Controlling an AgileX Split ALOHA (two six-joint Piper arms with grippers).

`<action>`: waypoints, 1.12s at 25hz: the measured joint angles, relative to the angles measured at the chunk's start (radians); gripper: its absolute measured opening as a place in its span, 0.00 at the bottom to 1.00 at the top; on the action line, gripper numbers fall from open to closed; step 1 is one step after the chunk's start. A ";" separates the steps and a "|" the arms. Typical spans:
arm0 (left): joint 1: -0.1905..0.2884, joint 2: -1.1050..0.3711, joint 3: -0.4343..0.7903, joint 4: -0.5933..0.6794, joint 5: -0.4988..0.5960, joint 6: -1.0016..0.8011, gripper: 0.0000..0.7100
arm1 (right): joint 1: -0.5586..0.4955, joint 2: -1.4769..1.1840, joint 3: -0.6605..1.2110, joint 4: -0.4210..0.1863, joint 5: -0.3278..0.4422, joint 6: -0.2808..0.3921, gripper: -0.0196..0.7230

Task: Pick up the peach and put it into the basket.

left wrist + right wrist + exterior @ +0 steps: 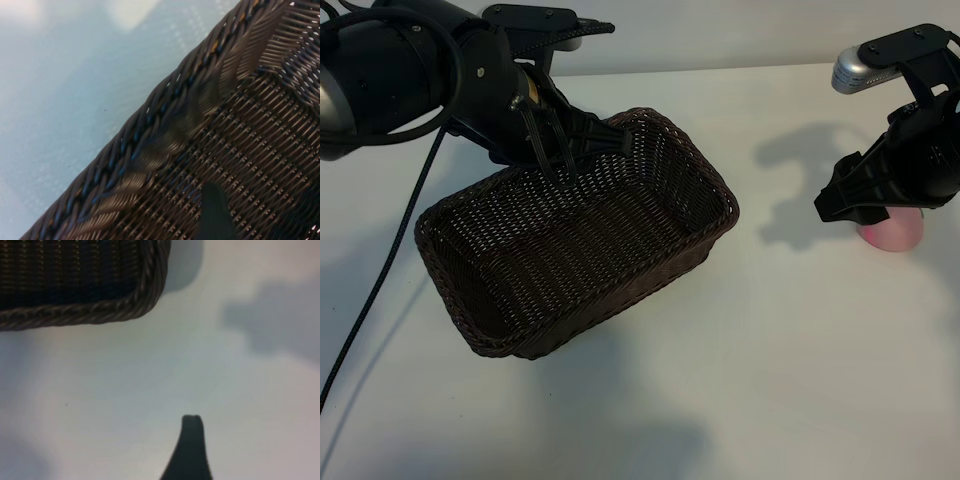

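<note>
Small round pale-pink peach — upper part hidden behind black right pincer; left pincer fingertips indistinct against dark brown woven wicker basket.

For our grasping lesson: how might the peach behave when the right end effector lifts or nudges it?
The peach looks round, so a nudge would probably roll it across the table. Its smooth matte skin may slip. It seems small beside the basket, so likely light.
</note>
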 joint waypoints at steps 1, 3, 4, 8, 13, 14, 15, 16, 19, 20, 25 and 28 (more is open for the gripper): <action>0.000 0.000 0.000 0.000 0.000 0.000 0.71 | 0.000 0.000 0.000 0.000 0.000 0.000 0.83; 0.000 0.000 0.000 0.000 0.000 0.000 0.71 | 0.000 0.000 0.000 0.000 0.002 0.000 0.83; 0.000 0.000 0.000 0.000 0.000 0.000 0.71 | 0.000 0.000 0.000 0.000 0.004 0.000 0.83; 0.000 0.000 0.000 0.000 0.000 0.000 0.71 | 0.000 0.000 0.000 0.000 0.007 0.000 0.83; 0.000 0.000 0.000 0.000 0.000 0.000 0.71 | 0.000 0.000 0.000 0.000 0.010 0.000 0.83; 0.000 0.000 0.000 0.000 0.000 0.000 0.71 | 0.000 0.000 0.000 0.000 0.011 0.000 0.83; 0.000 0.000 0.000 0.000 0.000 0.000 0.71 | 0.000 0.000 0.000 0.000 0.011 0.000 0.83; 0.000 0.000 0.000 0.000 0.000 0.000 0.71 | 0.000 0.000 0.000 0.000 0.011 0.000 0.83; 0.000 0.000 0.000 0.000 0.000 0.000 0.71 | 0.000 0.000 0.000 0.000 0.012 0.001 0.83; 0.000 0.000 0.000 0.000 0.000 0.000 0.71 | 0.000 0.000 0.000 0.000 0.012 0.001 0.83; 0.000 0.000 0.000 0.000 0.000 0.000 0.71 | 0.000 0.000 0.000 0.000 0.012 0.001 0.83; 0.000 0.000 0.000 0.004 0.000 0.000 0.71 | 0.000 0.000 0.000 0.000 0.012 0.001 0.83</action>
